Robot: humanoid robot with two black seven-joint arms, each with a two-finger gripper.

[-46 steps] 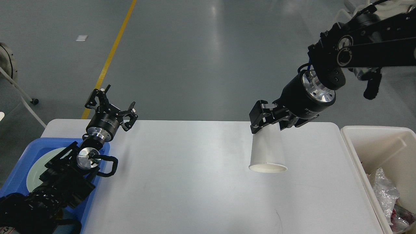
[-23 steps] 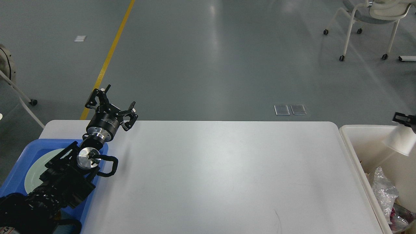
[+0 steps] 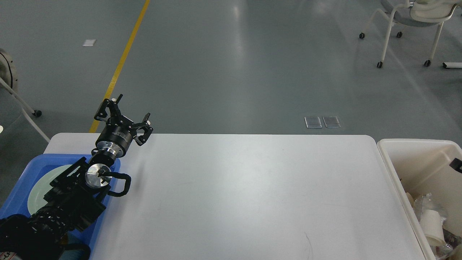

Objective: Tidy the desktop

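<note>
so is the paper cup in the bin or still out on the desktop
In the bin: the paper cup lies on its side among the trash inside the cream bin, off the desktop.

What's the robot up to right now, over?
Left gripper jaws open, empty, over desktop far-left corner. Right gripper barely visible at right edge, state unclear. Paper cup in bin. Nothing in the way.
</note>
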